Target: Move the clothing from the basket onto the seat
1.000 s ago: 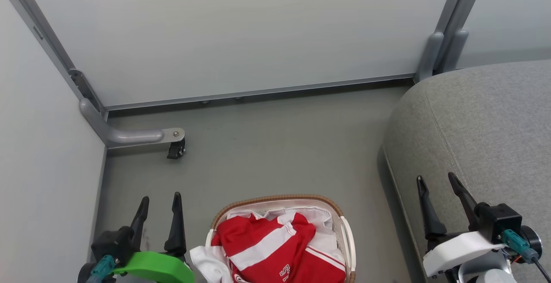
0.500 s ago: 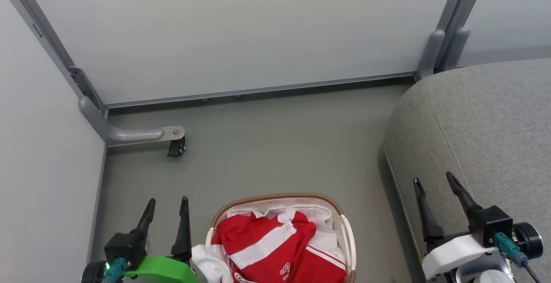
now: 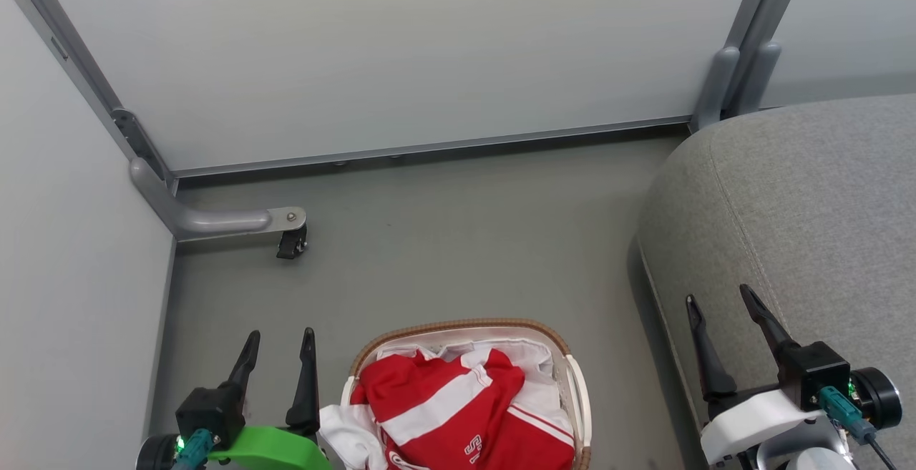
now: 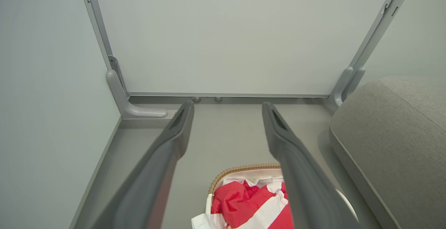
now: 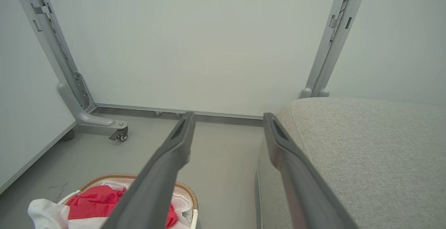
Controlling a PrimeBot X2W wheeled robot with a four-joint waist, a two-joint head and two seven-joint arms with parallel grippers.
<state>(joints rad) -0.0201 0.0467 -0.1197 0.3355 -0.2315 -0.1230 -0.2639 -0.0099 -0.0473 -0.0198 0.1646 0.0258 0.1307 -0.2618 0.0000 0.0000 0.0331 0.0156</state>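
One basket (image 3: pixel 458 327) stood at six o'clock, one seat (image 3: pixel 801 191) at three. Two grippers showed: left gripper (image 3: pixel 280 333) and right gripper (image 3: pixel 717 293).

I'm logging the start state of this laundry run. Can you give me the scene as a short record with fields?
clothing: red with white stripes, heaped in the basket
basket: on the floor, between the two grippers in the head view
seat: grey cushion, to the robot's right of the basket
left gripper: open, fingers holding nothing, beside the basket
right gripper: open, fingers holding nothing, by the seat's edge
progress: no garment lifted yet
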